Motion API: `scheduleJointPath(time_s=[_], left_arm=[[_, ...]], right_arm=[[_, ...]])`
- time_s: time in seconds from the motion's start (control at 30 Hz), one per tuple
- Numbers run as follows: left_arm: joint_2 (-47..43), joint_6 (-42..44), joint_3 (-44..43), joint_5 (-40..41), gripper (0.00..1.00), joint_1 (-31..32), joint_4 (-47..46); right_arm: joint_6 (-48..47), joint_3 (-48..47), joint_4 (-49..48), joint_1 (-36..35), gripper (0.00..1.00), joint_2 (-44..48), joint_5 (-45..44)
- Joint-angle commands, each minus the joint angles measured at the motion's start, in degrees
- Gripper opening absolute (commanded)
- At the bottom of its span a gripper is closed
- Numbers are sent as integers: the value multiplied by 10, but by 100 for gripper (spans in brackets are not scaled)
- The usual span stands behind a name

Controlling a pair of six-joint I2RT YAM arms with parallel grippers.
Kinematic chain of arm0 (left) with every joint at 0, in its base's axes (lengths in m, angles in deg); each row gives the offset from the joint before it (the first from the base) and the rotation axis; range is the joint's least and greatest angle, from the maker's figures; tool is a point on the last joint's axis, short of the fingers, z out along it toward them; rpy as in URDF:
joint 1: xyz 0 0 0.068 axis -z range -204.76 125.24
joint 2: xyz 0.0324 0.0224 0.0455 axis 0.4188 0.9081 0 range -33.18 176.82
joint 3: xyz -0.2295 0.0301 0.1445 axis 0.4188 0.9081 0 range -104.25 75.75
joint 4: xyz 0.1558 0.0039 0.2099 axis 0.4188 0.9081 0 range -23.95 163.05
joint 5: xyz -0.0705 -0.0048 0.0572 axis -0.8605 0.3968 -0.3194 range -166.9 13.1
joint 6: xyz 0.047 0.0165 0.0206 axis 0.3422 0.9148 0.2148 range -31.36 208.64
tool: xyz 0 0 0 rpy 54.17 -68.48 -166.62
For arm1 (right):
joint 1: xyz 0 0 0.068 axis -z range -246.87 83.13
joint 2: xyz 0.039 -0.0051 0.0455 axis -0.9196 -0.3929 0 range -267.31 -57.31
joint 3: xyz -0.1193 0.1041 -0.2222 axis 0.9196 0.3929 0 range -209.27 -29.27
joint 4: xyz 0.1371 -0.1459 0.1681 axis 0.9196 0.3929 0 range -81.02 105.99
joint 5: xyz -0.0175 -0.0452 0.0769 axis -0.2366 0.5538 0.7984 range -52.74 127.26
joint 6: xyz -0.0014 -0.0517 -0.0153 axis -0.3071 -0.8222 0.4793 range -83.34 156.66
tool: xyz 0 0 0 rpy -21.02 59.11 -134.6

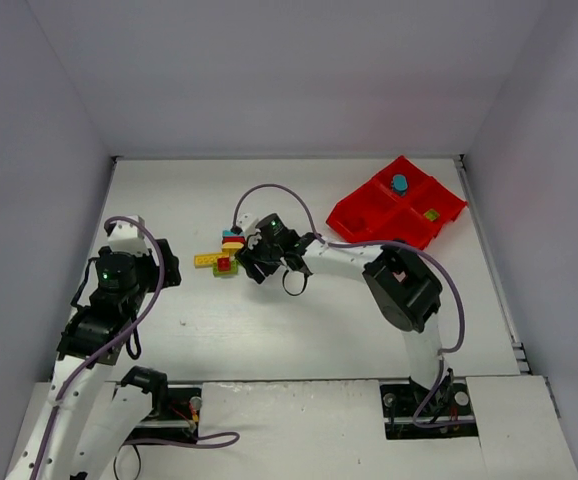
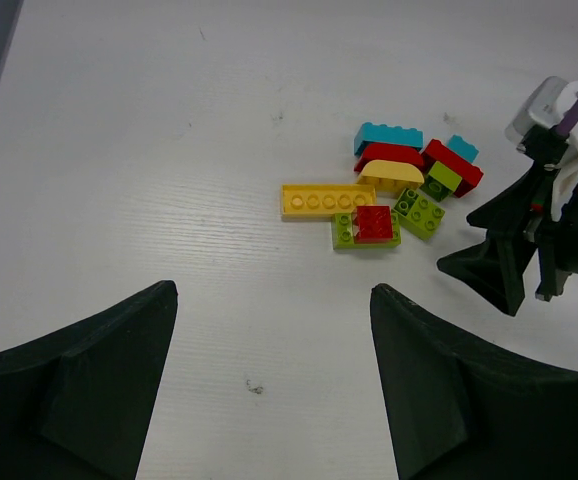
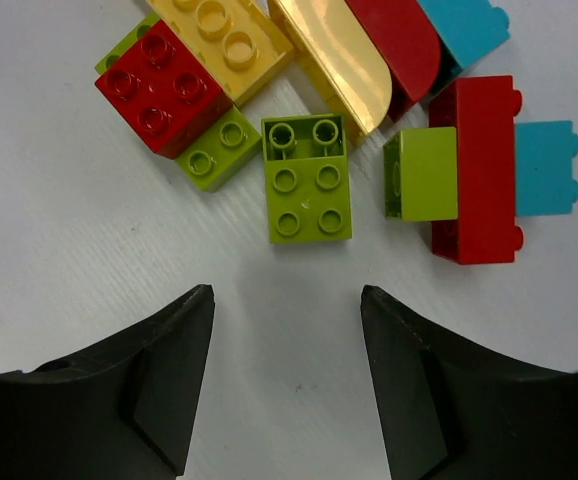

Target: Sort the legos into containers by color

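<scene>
The legos [image 1: 225,254] lie in a small pile left of the table's middle. In the right wrist view a lime green brick [image 3: 308,180] lies just ahead of my open, empty right gripper [image 3: 287,300], with a red square brick [image 3: 159,87], a yellow brick [image 3: 219,30], a long red brick [image 3: 484,165] and a cyan brick [image 3: 546,168] around it. My right gripper [image 1: 248,262] is low at the pile's right side. My left gripper [image 1: 166,265] is open and empty, well left of the pile [image 2: 373,224]. The red tray [image 1: 369,215] holds a cyan brick [image 1: 400,184] and a green brick [image 1: 431,214].
The tray stands at the back right, turned at an angle near the right wall. Grey walls enclose the white table on three sides. The right arm's purple cable [image 1: 269,190] loops above the pile. The right gripper [image 2: 459,240] shows at the right edge of the left wrist view.
</scene>
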Motion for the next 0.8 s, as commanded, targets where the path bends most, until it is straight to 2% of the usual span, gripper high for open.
scheduleJointPath(time_s=[0.0,0.37,0.43,0.47,0.57,0.6,0.7,0.77], left_arm=[[4,1,-19,6,72,-3,-26],[6,2,-19,7,72,-3,-26],[6,2,-18,7,71,-3,-25],[5,2,-19,7,72,-3,-25],[5,1,-19,6,71,-3,-26],[6,1,-18,5,71,-3,-26],[6,1,-19,2,72,-3,-26],[6,1,-19,1,71,-3,-27]], right_arm=[[-13,-44,-20,-4,57,-7,14],[-27,-98,-20,-3,56,-92,4],[-28,-103,-21,-4,51,-99,0],[-28,-103,-21,-3,48,-100,-2],[-27,-92,-21,-2,27,-89,-13],[-25,-78,-21,1,17,-76,-16],[-16,-51,-21,19,0,-36,-18],[-6,-16,-22,30,0,-4,-14]])
